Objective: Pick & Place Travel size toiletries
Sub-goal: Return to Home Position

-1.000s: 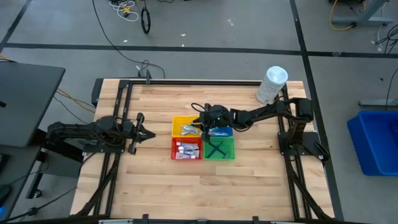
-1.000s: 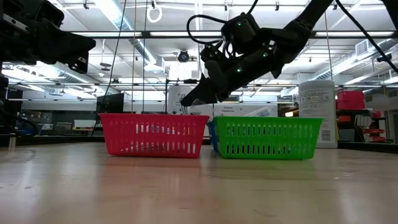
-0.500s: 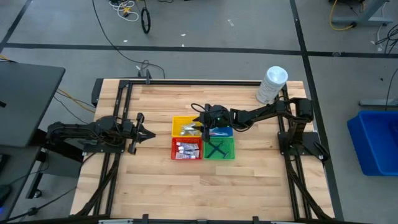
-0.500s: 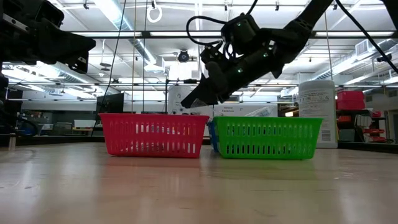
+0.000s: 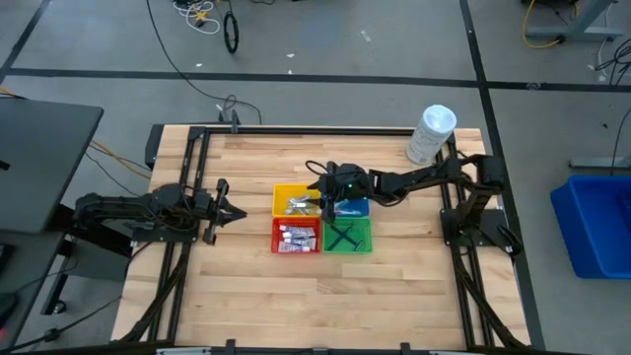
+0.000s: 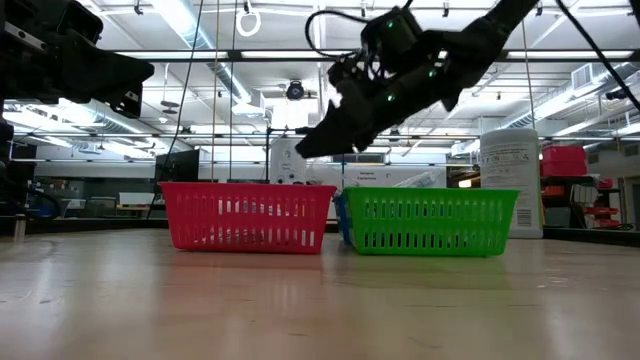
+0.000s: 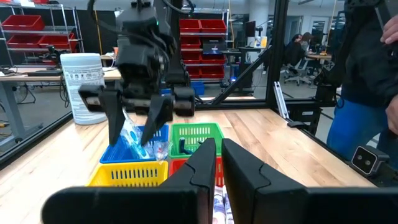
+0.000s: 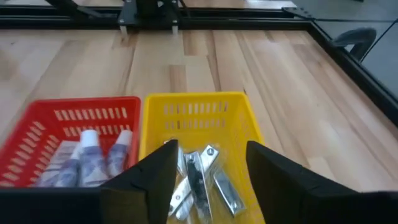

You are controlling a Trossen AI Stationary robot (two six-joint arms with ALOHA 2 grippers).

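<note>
High view, right hand [image 5: 324, 203] above yellow bin [image 5: 278, 197]

I see the clipper bin [image 5: 296, 187] just behind the tube bin [image 5: 296, 250], the razor bin [image 5: 370, 237] just right of that.

The table [image 5: 246, 296] is pale wood laid in long strips, edged by a black frame. Four bins have slotted walls. The yellow bin [image 8: 194, 97] holds silvery clippers [image 8: 200, 177]. The red bin [image 8: 81, 101] holds tubes [image 8: 92, 155] with white caps and pale bluish-grey bodies. The green bin [image 6: 430, 222] holds blue-black razors [image 5: 344, 237]. The blue bin [image 7: 115, 154] is a strong mid-blue. The container [image 7: 86, 87] is white with grey-blue print. The left arm [image 5: 128, 209] and right arm [image 5: 414, 179] are black, and the right one shows small green lights. The floor [image 5: 345, 59] is grey, crossed by black lines. The crate [image 5: 596, 222] on it is bright blue.
</note>
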